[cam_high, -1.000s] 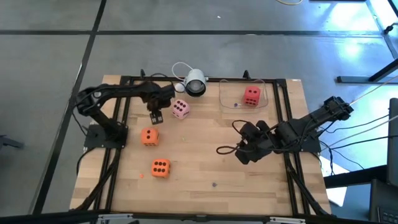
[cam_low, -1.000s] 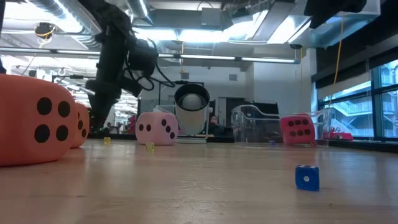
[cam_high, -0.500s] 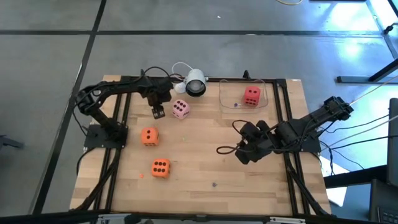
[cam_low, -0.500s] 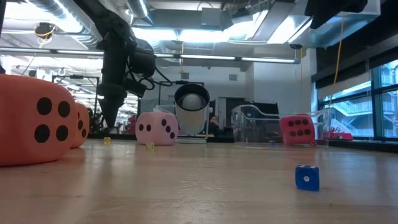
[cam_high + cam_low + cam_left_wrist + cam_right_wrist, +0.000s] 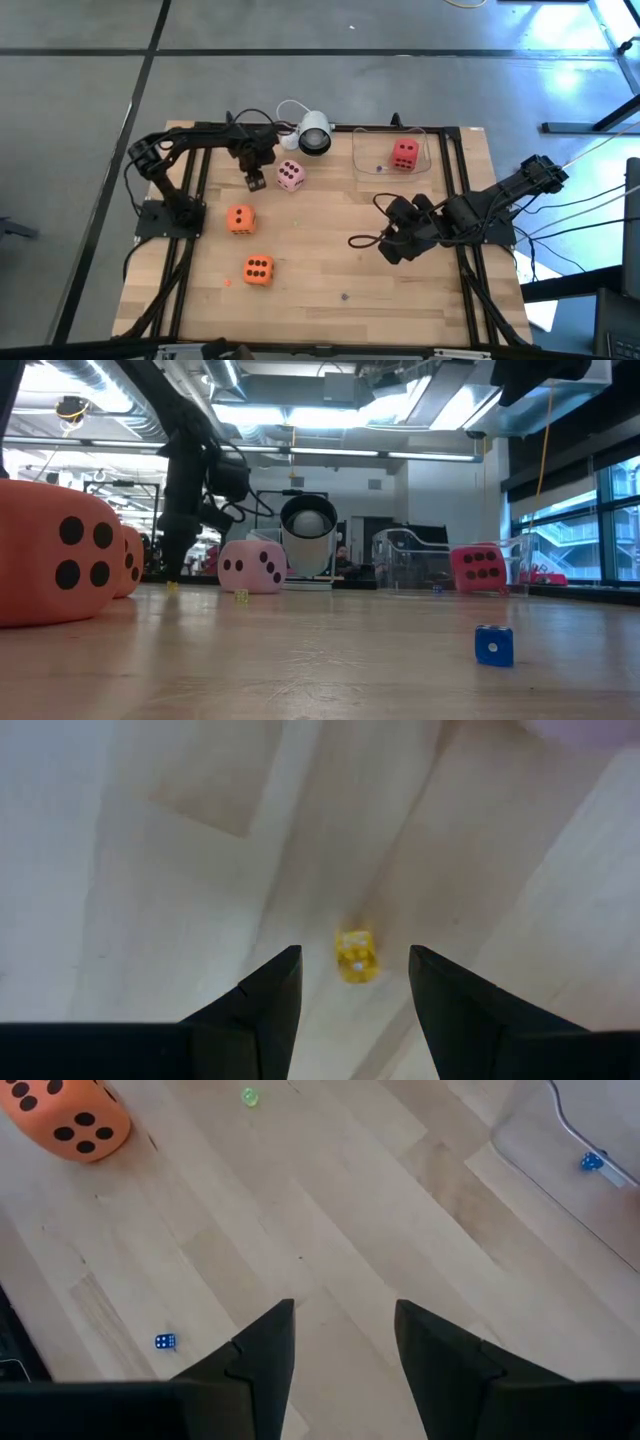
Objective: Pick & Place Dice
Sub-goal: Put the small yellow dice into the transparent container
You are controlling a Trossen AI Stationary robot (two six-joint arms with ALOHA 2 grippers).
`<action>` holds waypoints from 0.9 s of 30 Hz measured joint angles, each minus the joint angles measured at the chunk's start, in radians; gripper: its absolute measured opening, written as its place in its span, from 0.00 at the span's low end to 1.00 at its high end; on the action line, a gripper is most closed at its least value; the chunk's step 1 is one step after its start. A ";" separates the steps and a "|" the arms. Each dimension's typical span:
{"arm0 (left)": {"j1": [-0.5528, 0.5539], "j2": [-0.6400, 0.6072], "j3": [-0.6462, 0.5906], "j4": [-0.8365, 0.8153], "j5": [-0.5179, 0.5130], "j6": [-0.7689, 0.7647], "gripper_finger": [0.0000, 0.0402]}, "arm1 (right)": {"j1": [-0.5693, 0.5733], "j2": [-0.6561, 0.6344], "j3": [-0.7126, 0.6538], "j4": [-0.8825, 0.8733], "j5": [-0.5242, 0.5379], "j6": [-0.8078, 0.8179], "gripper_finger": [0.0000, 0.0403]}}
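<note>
Dice (image 5: pixel 291 176) sit near a white camera (image 5: pixel 314 133) and clear tray (image 5: pixel 432 150).

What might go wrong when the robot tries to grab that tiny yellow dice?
The left gripper hangs open right above the little yellow dice. It is so small that the fingers might pinch badly and flick it away. The pink dice sits close beside the gripper, so the arm might bump it on the way down. The right gripper waits over bare wood, out of the way.

wooden table (image 5: pixel 330 280) carries pink die (image 5: pixel 290 176), two orange dice (image 5: pixel 240 219), white camera (image 5: pixel 314 133)
</note>
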 joint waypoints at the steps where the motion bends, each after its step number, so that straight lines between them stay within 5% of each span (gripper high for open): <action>1: 0.000 0.007 0.000 -0.005 -0.008 0.000 0.45 | 0.000 0.000 0.000 0.000 -0.005 0.002 0.43; 15: 0.000 0.059 0.001 0.010 -0.009 -0.018 0.44 | 0.000 0.000 0.000 0.000 -0.012 -0.001 0.43; 27: 0.000 0.057 0.000 0.036 0.000 -0.027 0.31 | 0.000 0.000 0.000 0.000 -0.013 -0.002 0.43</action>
